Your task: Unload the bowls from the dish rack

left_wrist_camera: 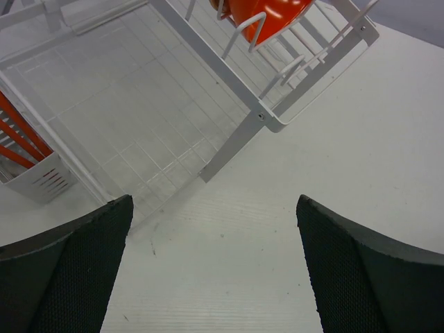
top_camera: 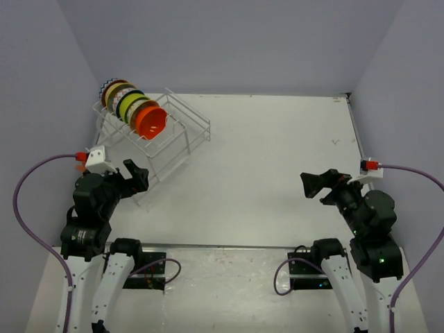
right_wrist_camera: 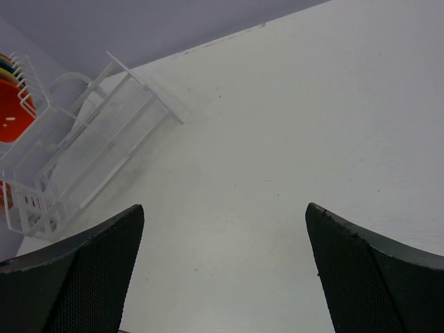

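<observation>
The white wire dish rack (top_camera: 173, 132) stands at the far left of the table. Several bowls stand on edge in a row in it: an orange-red bowl (top_camera: 150, 122) at the front, a lime-green bowl (top_camera: 129, 105) behind it, patterned ones further back. My left gripper (top_camera: 137, 177) is open and empty just in front of the rack's near end. The left wrist view shows the rack frame (left_wrist_camera: 229, 149) and the orange-red bowl (left_wrist_camera: 267, 14) above it. My right gripper (top_camera: 313, 184) is open and empty over bare table at the right. The right wrist view shows the rack (right_wrist_camera: 83, 156) far left.
A small white slotted holder with orange sticks (left_wrist_camera: 31, 170) hangs at the rack's side. Grey walls close in the table at the back and both sides. A purple cable (top_camera: 31, 187) loops from each wrist.
</observation>
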Motion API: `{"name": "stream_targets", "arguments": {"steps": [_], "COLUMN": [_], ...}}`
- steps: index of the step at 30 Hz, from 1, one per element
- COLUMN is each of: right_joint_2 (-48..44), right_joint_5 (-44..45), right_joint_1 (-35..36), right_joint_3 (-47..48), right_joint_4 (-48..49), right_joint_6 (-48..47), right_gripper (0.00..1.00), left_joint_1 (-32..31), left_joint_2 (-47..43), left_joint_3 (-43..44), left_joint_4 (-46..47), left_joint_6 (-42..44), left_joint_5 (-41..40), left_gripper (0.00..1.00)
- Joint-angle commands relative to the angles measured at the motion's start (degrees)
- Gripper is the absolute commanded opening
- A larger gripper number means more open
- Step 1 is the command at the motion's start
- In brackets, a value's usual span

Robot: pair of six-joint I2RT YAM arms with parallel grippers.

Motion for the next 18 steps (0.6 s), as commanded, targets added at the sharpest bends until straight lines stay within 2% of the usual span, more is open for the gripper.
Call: {"name": "stream_targets", "arguments": {"steps": [1,4,13,15,18], "right_joint_2": [-0.55,-2.73,-5.91,-4.16,-2.48], "right_joint_5": [1.90,5.52,4.30,2.20,-0.61], "right_joint_1": [0.04,0.04,0.04,0.04,0.04], "right_joint_3": [-0.10,-0.98,-3.09,-2.39,-2.56], "right_joint_4": [2.48,2.65,5.03,4.68,5.29], "right_joint_6": [2.21,4.15,6.88,5.91,4.94], "right_gripper": [0.99,0.99,0.99,0.99,0.99], "left_joint_1": [-0.10,-0.19,-0.10,-0.10,-0.10], "left_joint_2": [-0.03,-0.11,0.58,4.08,10.31], "left_joint_3": [-0.17,-0.17,2.45,5.96,18.25], "left_joint_4": [1.96,1.96,-0.23,-3.21,-8.05], "left_joint_6": [-0.11,0.15,0.59,2.34,3.67], "left_joint_5": [1.12,1.12,-0.90,-2.03,-3.54], "left_gripper": [1.00,1.00,1.00,1.00,1.00]}}
